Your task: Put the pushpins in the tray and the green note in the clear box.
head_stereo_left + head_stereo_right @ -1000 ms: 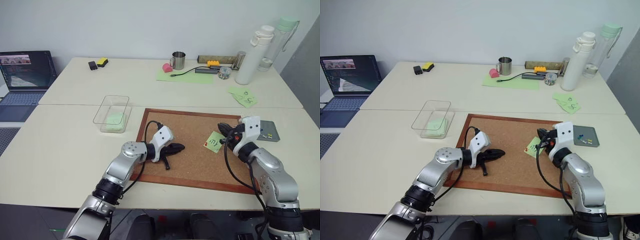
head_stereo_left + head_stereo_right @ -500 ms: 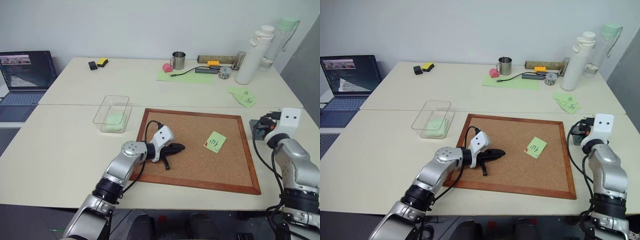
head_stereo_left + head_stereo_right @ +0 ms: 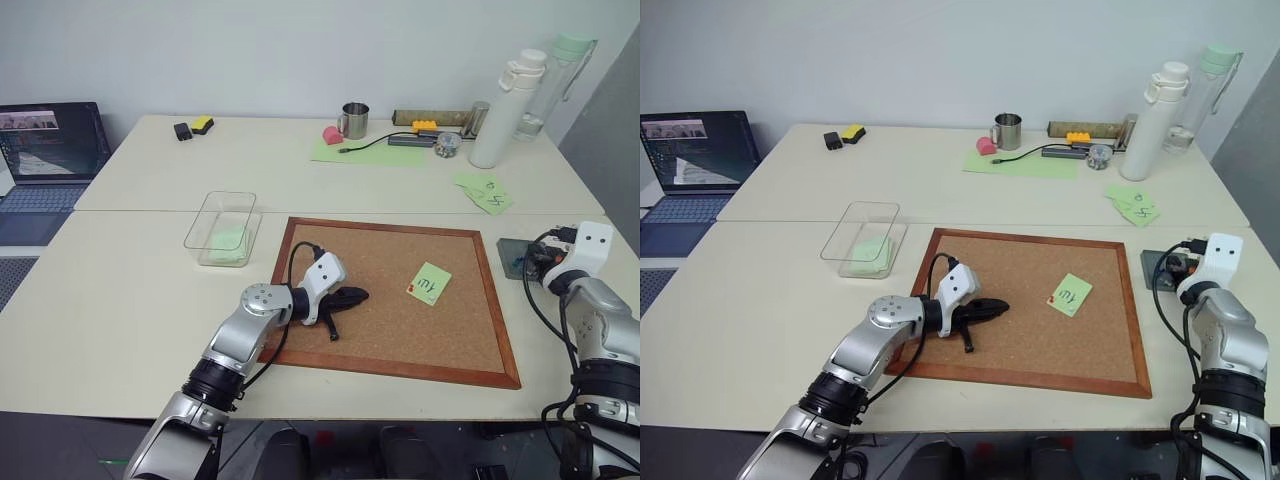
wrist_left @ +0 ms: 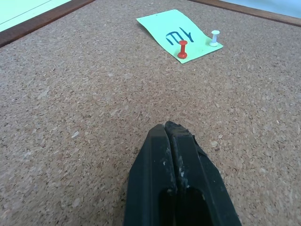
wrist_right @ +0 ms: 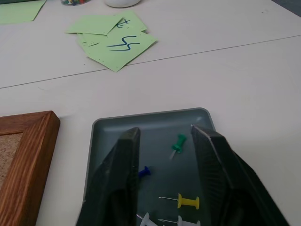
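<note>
Hovering my right gripper [image 5: 164,155], jaws parted and empty, over the flat grey metal tray [image 5: 150,122], I'm noting my closed left gripper [image 4: 171,134] lying nearer the pinned pale green note [image 4: 176,33]

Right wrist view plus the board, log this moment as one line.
right tool open over tray | pins lying in tray | left tool shut, resting on corkboard | green note pinned by red and white pins

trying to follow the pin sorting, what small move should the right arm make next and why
Probably swing the right gripper back to the green note on the cork board. Its jaws stand open and empty over the tray, where pins already lie, while a red pushpin and a white pushpin remain stuck in the note.
</note>
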`<move>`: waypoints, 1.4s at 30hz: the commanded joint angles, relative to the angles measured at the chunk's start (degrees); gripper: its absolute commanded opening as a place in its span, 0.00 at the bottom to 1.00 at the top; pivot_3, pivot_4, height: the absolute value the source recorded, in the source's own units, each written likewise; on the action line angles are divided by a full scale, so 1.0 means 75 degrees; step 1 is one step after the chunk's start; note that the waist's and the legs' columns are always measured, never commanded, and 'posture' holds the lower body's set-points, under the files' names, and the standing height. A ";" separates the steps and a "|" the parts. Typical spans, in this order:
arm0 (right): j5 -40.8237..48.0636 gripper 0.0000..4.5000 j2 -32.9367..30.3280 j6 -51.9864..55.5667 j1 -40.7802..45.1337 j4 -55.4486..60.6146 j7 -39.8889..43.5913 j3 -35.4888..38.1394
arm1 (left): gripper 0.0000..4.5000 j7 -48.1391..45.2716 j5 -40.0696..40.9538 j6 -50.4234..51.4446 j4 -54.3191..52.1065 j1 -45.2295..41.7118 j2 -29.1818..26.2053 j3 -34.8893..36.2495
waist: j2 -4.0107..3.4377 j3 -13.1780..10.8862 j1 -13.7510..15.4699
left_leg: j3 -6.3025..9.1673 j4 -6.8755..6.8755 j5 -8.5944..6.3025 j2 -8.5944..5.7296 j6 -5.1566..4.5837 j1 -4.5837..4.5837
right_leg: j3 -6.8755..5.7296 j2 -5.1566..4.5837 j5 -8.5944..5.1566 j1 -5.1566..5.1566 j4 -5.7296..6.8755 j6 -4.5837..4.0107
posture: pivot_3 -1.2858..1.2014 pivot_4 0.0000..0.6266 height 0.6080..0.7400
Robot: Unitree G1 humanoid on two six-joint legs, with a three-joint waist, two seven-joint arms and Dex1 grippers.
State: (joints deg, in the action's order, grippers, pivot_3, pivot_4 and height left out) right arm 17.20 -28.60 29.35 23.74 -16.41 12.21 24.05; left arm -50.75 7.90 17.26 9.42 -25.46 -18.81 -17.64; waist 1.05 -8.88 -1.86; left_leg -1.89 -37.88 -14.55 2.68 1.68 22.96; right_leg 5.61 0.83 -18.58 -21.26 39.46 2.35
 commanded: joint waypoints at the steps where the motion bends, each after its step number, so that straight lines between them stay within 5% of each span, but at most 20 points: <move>1: 0.0236 0.61 -0.0201 -0.0106 0.0128 0.0323 0.0075 0.0307 | 0.00 0.0067 -0.0268 0.0298 0.0348 0.0174 -0.0106 -0.0153 | 0.0000 0.0000 0.0000 | 0.0000 0.0000 0.0000 0.0000 0.0000 0.0000 | 0.0001 0.0000 0.0000 0.0000 -0.0001 0.0000 | 0.52 0.24 1.00; 3: 0.0321 0.70 -0.0226 -0.0073 0.0057 0.0530 0.0165 0.0331 | 0.00 0.0069 -0.0265 0.0291 0.0370 0.0147 -0.0087 -0.0153 | 0.0000 0.0000 0.0000 | 0.0000 0.0000 0.0000 0.0000 0.0000 0.0000 | 0.0000 0.0000 0.0000 0.0000 -0.0001 0.0000 | 0.52 0.24 1.00; 18: 0.1826 0.70 -0.0484 0.1119 -0.3341 0.6268 0.2532 -0.1742 | 0.00 -0.0025 -0.0229 0.0386 0.0349 0.0048 -0.0120 -0.0178 | 0.0005 -0.0003 0.0002 | 0.0012 0.0005 -0.0002 0.0005 0.0000 0.0004 | -0.0011 -0.0001 -0.0002 0.0013 -0.0022 0.0004 | 0.52 0.24 1.00; 27: 0.0901 0.70 0.0236 0.0665 -0.3331 0.5937 0.1912 -0.2897 | 0.00 -0.0059 -0.0254 0.0400 0.0444 -0.0121 -0.0028 -0.0226 | 0.0007 -0.0003 0.0006 | 0.0013 0.0004 -0.0002 0.0002 -0.0001 0.0005 | -0.0013 0.0001 0.0002 0.0017 -0.0048 0.0010 | 0.52 0.24 1.00; 38: 0.0427 0.70 0.0454 0.0290 -0.3316 0.5297 0.1717 -0.2919 | 0.00 -0.0047 -0.0243 0.0440 0.0354 -0.0046 -0.0087 -0.0191 | 0.0011 -0.0004 0.0020 | 0.0012 0.0004 -0.0002 0.0001 -0.0001 0.0008 | -0.0013 -0.0001 0.0004 0.0017 -0.0052 0.0011 | 0.52 0.24 1.00; 42: 0.0404 0.58 0.0490 0.0214 -0.3432 0.5222 0.1750 -0.2920 | 0.00 -0.0047 -0.0242 0.0445 0.0353 -0.0042 -0.0085 -0.0189 | 0.0011 -0.0004 0.0016 | 0.0012 0.0004 -0.0002 0.0001 -0.0001 0.0008 | -0.0012 -0.0001 0.0004 0.0016 -0.0052 0.0011 | 0.52 0.24 1.00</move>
State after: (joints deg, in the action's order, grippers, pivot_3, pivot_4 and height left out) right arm 20.23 -25.10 32.69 -1.72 22.05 24.97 0.99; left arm -51.87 7.91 18.59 9.90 -27.21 -18.63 -18.25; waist 1.13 -8.91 -1.74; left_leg -1.80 -37.85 -14.57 2.69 1.67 23.02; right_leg 5.52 0.82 -18.56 -21.14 39.07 2.43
